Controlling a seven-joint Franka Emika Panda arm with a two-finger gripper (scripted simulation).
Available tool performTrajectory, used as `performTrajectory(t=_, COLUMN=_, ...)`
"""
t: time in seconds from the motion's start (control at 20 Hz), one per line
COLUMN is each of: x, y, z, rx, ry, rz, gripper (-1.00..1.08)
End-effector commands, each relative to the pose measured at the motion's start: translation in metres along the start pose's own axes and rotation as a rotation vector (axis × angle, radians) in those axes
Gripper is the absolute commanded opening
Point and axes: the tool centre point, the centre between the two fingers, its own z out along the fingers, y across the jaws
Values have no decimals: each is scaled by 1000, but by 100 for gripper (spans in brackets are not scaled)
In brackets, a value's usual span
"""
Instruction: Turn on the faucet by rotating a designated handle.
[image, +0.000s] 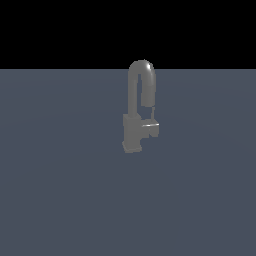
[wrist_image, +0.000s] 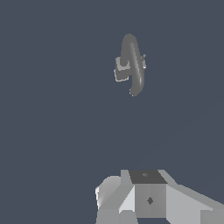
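Note:
The faucet (image: 134, 131) is small and matte grey, standing on the flat grey-blue floor with its gooseneck spout (image: 142, 75) arching toward the exterior view's right. The handle (image: 151, 125), a short lever stub with a bright edge, juts from the blocky base on that same side. The wrist view looks down on the faucet (wrist_image: 131, 65) from a distance. Only blocky grey parts of my gripper (wrist_image: 148, 177) show at that picture's edge, far from the faucet and touching nothing. Its fingers are not distinct. The arm does not appear in the exterior view.
A plain grey-blue floor (image: 60, 190) surrounds the faucet on every side, ending in a black background (image: 60, 30) behind it.

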Motion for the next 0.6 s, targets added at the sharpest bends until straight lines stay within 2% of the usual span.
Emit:
performTrajectory(t=0.0, x=0, y=0, z=0, rx=0, ry=0, rz=0, gripper=-100)
performTrajectory(t=0.55, x=16, y=1, z=2, rx=30, ry=-39, rz=33, gripper=-100)
